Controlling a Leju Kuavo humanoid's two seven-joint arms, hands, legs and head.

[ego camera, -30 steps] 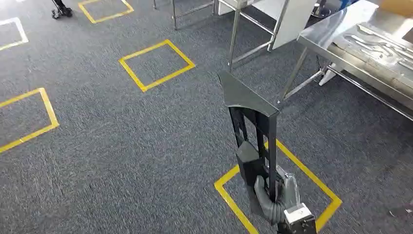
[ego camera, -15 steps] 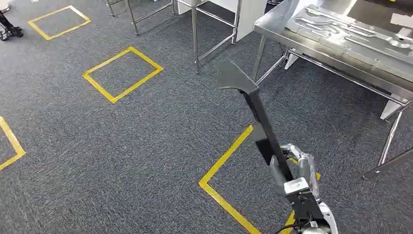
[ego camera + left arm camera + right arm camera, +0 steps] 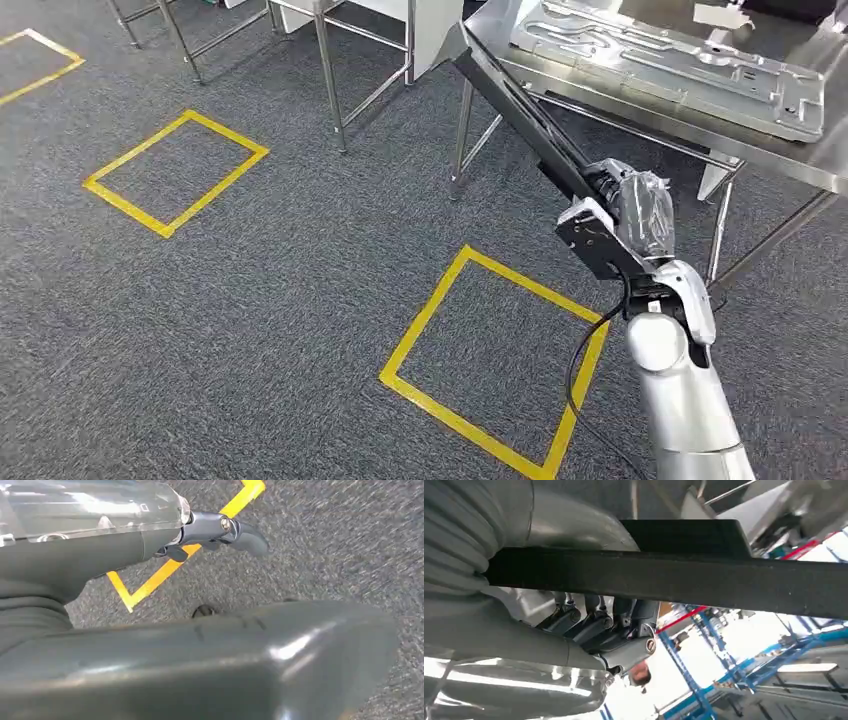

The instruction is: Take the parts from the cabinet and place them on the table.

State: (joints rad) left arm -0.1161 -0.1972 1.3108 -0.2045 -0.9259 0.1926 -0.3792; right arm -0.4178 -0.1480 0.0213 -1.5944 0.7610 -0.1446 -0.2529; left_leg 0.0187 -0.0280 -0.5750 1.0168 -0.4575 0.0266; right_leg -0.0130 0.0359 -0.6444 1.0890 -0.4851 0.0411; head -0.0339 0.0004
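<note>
My right hand [image 3: 625, 215] grips a long black part [image 3: 520, 110] near its lower end. The part slants up and away, and its broad far tip reaches the near left corner of the steel table [image 3: 650, 118]; whether it touches, I cannot tell. In the right wrist view the black part [image 3: 674, 582] runs across the picture with the fingers [image 3: 594, 625] of my right hand [image 3: 499, 630] wrapped under it. My left hand [image 3: 100, 555] hangs over the carpet, thumb [image 3: 210, 655] and fingers [image 3: 225, 527] apart, holding nothing.
A pressed metal panel [image 3: 660, 50] lies on the steel table. A second steel frame [image 3: 330, 70] stands to the table's left. Yellow tape squares [image 3: 495, 350] [image 3: 175, 170] mark the grey carpet. The table's legs [image 3: 462, 140] stand close ahead.
The whole view has turned and the table is closer. My right arm has risen, tipping the black part from nearly upright to slanting toward the table's corner.
</note>
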